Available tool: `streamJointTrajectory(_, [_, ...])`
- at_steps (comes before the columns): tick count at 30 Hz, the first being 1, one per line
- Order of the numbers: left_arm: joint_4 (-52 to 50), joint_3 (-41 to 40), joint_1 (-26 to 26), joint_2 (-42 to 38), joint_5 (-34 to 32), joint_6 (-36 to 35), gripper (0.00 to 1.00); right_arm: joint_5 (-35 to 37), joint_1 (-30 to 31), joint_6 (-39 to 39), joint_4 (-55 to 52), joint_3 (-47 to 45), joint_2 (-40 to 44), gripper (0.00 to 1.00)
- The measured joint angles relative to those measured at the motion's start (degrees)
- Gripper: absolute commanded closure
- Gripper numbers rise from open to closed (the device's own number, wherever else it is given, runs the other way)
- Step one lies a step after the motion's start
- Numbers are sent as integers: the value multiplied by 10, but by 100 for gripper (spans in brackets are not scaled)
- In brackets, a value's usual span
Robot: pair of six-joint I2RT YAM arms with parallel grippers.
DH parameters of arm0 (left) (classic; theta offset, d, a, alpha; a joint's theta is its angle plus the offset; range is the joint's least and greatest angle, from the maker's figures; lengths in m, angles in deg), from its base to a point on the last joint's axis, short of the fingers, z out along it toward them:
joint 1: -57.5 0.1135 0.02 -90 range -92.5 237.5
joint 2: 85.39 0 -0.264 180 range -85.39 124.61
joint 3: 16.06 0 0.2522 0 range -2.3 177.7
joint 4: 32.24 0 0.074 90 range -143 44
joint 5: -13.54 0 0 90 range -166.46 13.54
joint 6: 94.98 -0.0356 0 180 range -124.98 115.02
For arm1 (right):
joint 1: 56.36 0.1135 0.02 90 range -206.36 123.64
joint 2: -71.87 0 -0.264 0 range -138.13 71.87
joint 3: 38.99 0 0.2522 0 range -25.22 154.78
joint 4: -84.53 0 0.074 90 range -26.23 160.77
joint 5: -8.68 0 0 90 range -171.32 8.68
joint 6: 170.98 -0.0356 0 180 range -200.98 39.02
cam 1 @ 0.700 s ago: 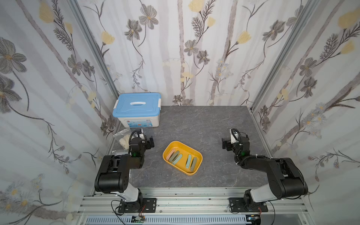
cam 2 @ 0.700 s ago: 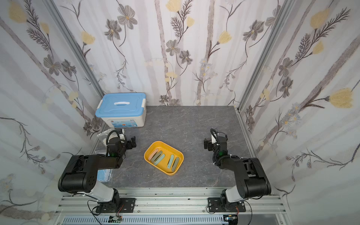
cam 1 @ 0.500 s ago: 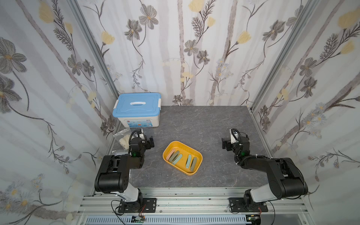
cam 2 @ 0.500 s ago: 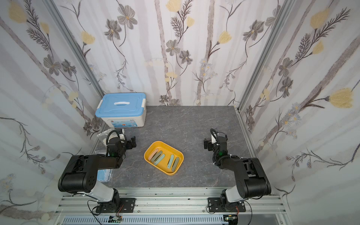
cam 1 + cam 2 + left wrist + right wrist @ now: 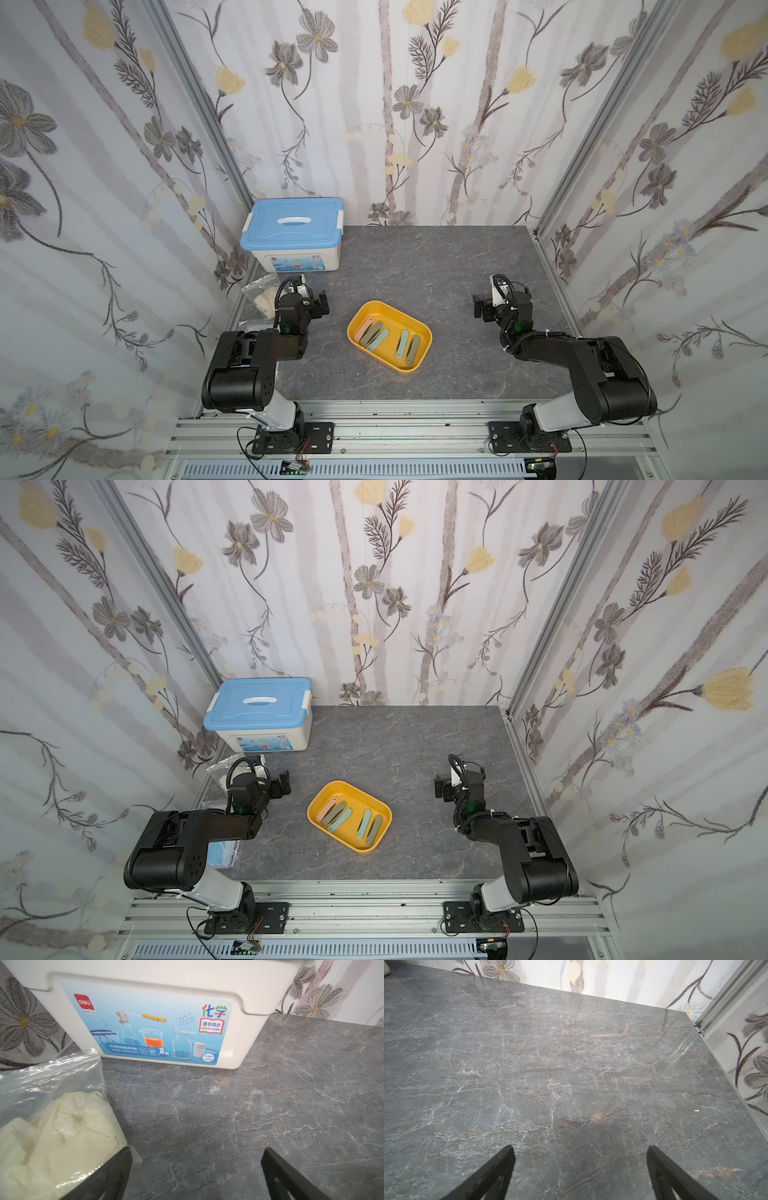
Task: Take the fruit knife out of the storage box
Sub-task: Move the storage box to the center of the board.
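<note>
The storage box (image 5: 395, 311) (image 5: 358, 790) is a shallow yellow tray in the middle of the grey table, seen in both top views. Several slim folded fruit knives lie in it, pink, olive and teal; one teal fruit knife (image 5: 377, 339) (image 5: 340, 819) lies near its middle. My left gripper (image 5: 312, 297) (image 5: 273, 777) (image 5: 195, 1157) rests low to the tray's left, open and empty, facing the white box. To the tray's right my right gripper (image 5: 500, 300) (image 5: 459, 780) (image 5: 579, 1155) is open over bare table. Neither wrist view shows the tray.
A white box with a blue lid (image 5: 293, 232) (image 5: 257, 712) (image 5: 158, 1022) stands at the back left. A clear bag of white gloves (image 5: 262, 295) (image 5: 52, 1126) lies by the left fingers, a blue packet (image 5: 224, 850) under the left arm. Papered walls enclose three sides.
</note>
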Motion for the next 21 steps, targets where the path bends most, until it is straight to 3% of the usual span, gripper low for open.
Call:
streamJointTrajectory(14, [-12, 6, 0, -4, 0, 0, 0, 0, 0, 0, -12, 7, 3, 0])
streamJointTrajectory(17, [-107, 73, 0, -25, -4, 3, 0, 12, 6, 0, -56, 35, 14, 0])
streamJointTrajectory(21, [-216, 180, 0, -33, -7, 5, 0, 84, 36, -1, -171, 144, 14, 0])
